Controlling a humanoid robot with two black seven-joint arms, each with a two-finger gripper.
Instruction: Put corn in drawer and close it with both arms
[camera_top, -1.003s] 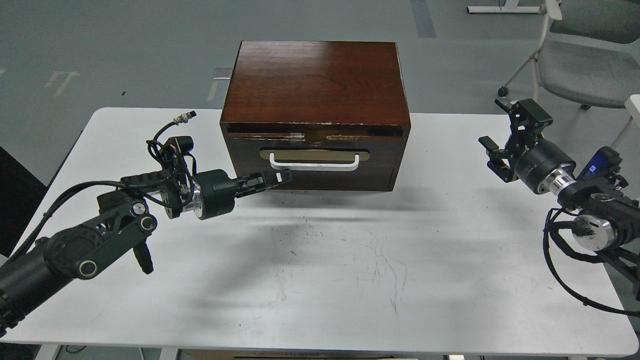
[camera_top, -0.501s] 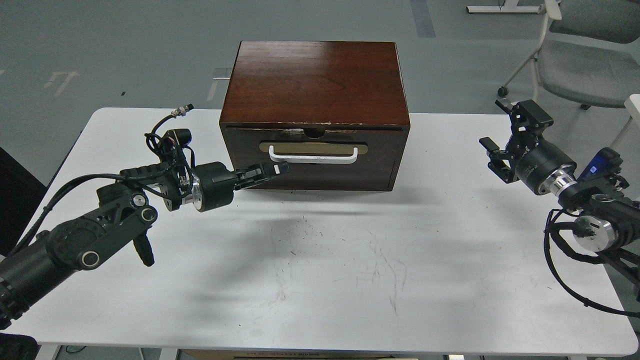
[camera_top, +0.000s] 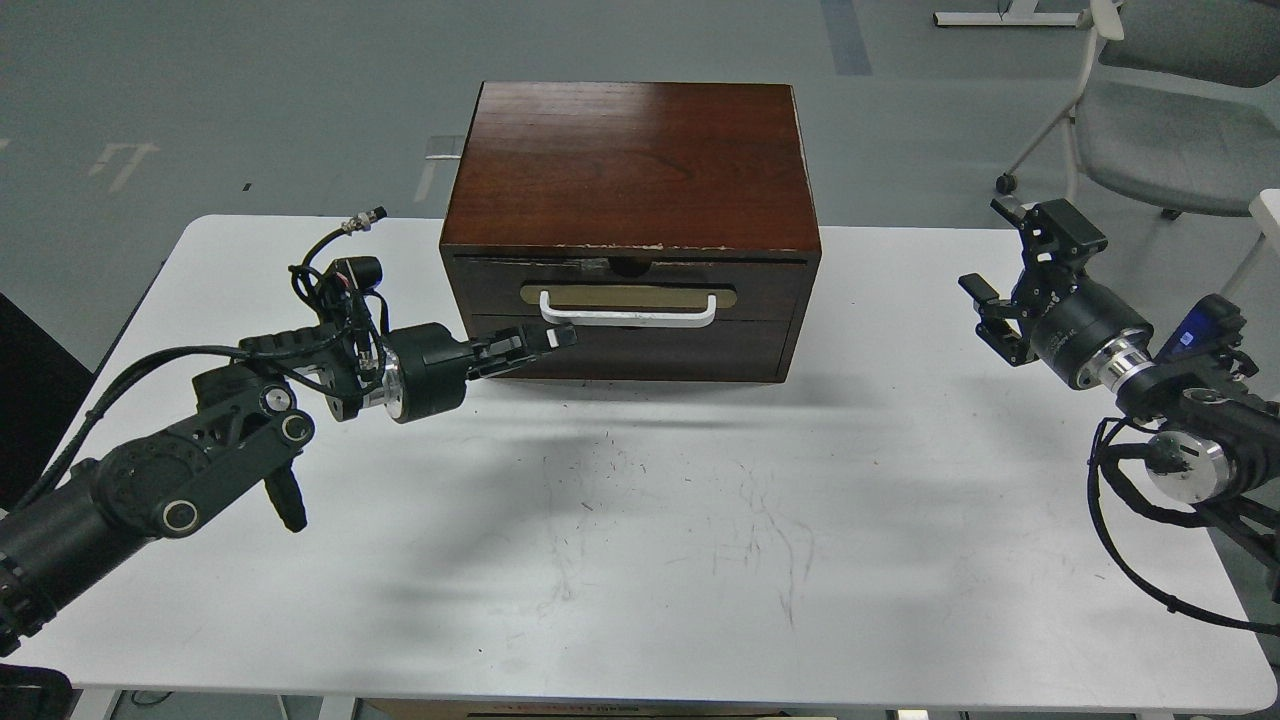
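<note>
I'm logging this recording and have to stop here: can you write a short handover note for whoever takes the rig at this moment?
Left gripper: shut, empty, tip at the drawer front, just below the left end of the white handle.
Right gripper: open, empty, held above the table's right side, away from the box.
Corn: not in view, presumably inside.
Done: drawer looks pushed in flush.
Left: confirm it is fully closed, then draw both arms away.

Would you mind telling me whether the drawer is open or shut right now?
Shut. The drawer front sits flush with the box face, with no pale interior showing. The left gripper sits at its lower left corner.
</note>
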